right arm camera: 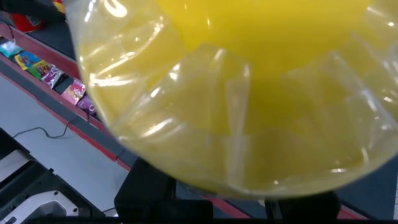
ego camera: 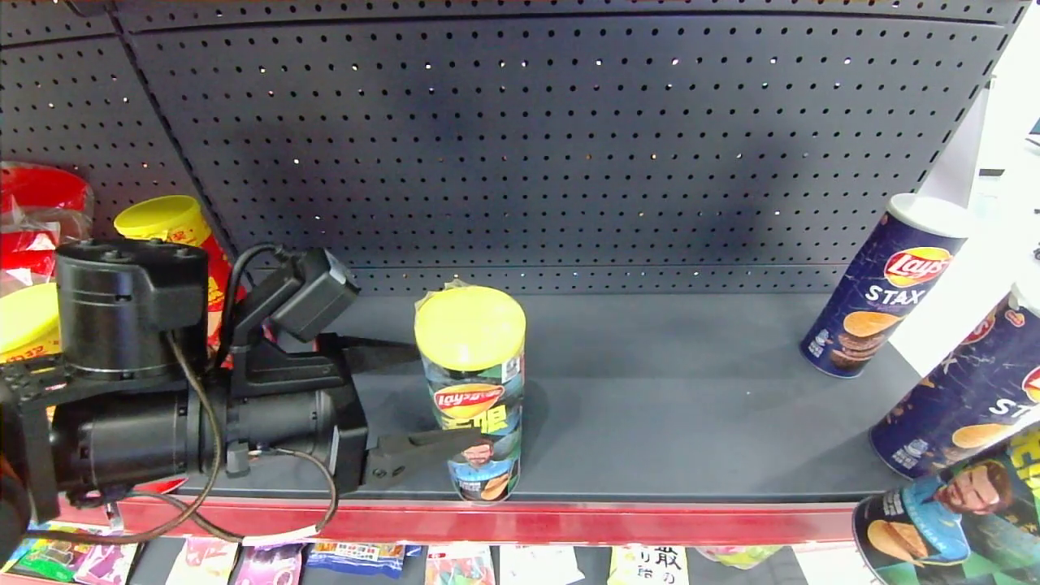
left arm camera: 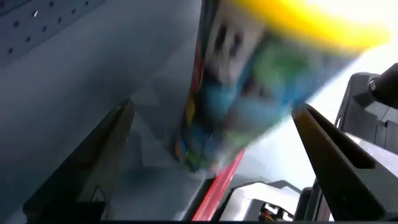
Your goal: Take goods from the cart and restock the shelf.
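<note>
Nearest, lower right: tilted chip can (ego camera: pixel 942 520), blue-green label, in front of shelf (ego camera: pixel 650 406). Yellow lid (right arm camera: pixel 249 81) under clear wrap sits close to right wrist camera; my right pincer is part shut. At shelf front edge, left of middle: yellow-lidded can (ego camera: pixel 479 406) upright, just behind red lip (ego camera: pixel 609 524). My left pincer (ego camera: pixel 447 394) (left arm camera: pixel 214 109) is open, one finger either side of can, gaps showing. Toward right end: blue can (ego camera: pixel 881 288). Left end, by back: more yellow-lidded cans (ego camera: pixel 166 223). Pegboard (ego camera: pixel 520 162) behind.

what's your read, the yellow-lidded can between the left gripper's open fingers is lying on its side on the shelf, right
Not lying: the head view shows the yellow-lidded can standing upright on the shelf. It is between the left gripper's open fingers, as you say.
</note>
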Robot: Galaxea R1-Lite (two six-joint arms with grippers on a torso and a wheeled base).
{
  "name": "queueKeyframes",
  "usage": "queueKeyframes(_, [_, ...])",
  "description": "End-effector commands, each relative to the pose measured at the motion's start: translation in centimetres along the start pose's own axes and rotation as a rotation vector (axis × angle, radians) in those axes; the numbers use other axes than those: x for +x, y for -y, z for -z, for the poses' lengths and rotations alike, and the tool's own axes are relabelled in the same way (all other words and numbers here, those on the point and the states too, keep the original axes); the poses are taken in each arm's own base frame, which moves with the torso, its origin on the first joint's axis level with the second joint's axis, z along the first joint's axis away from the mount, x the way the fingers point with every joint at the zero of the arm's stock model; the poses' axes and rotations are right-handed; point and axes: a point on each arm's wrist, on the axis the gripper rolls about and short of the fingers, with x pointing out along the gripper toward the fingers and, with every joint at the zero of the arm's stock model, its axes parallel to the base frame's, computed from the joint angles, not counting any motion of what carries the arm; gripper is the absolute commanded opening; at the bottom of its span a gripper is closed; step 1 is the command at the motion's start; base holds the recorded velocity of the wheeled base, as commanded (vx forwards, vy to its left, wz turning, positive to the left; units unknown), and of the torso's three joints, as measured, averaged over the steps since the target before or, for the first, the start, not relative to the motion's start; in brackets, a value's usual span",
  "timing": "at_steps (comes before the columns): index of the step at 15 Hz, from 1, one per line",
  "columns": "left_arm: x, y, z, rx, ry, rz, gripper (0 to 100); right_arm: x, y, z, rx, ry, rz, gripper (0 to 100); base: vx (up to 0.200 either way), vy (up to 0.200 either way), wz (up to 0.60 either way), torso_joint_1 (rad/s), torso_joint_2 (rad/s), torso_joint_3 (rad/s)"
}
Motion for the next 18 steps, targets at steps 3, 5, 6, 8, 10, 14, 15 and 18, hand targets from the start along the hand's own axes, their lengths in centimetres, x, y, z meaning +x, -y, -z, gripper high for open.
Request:
queueKeyframes(3, [-3.0,0.6,0.7,-0.001,0.030,-0.053,100,3.4,1.0,-2.0,-0.011,-0.080,-0.023,0,0.000,0.000,0.00,0.000,0.00,0.000])
queueKeyframes(5, [-4.0,0.7,1.3,-0.008,0.030,-0.078,100,4.8,1.4,-2.7,-0.035,-0.106,-0.039,0,0.000,0.000,0.00,0.000,0.00,0.000])
queueKeyframes(6, [-4.5,0.9,1.4,-0.008,0.037,-0.089,100,5.6,1.4,-3.1,-0.036,-0.119,-0.063,0,0.000,0.000,0.00,0.000,0.00,0.000])
queueKeyframes(8, [-5.4,0.9,1.8,-0.010,0.043,-0.129,100,6.9,1.3,-4.2,-0.043,-0.124,-0.107,0,0.000,0.000,0.00,0.000,0.00,0.000])
queueKeyframes(10, [-6.3,1.6,2.4,-0.011,0.043,-0.152,100,8.5,1.2,-4.9,-0.048,-0.145,-0.142,0,0.000,0.000,0.00,0.000,0.00,0.000])
queueKeyframes(14, [-7.6,3.0,4.5,-0.027,0.027,-0.151,100,13.5,1.6,-5.9,-0.050,-0.168,-0.175,0,0.000,0.000,0.00,0.000,0.00,0.000])
queueKeyframes(15, [-8.3,3.6,4.8,-0.046,0.042,-0.151,100,14.9,1.5,-6.3,-0.053,-0.169,-0.193,0,0.000,0.000,0.00,0.000,0.00,0.000])
queueKeyframes(18, [-10.2,5.3,5.9,-0.094,0.045,-0.153,100,18.7,0.5,-7.4,-0.068,-0.179,-0.252,0,0.000,0.000,0.00,0.000,0.00,0.000])
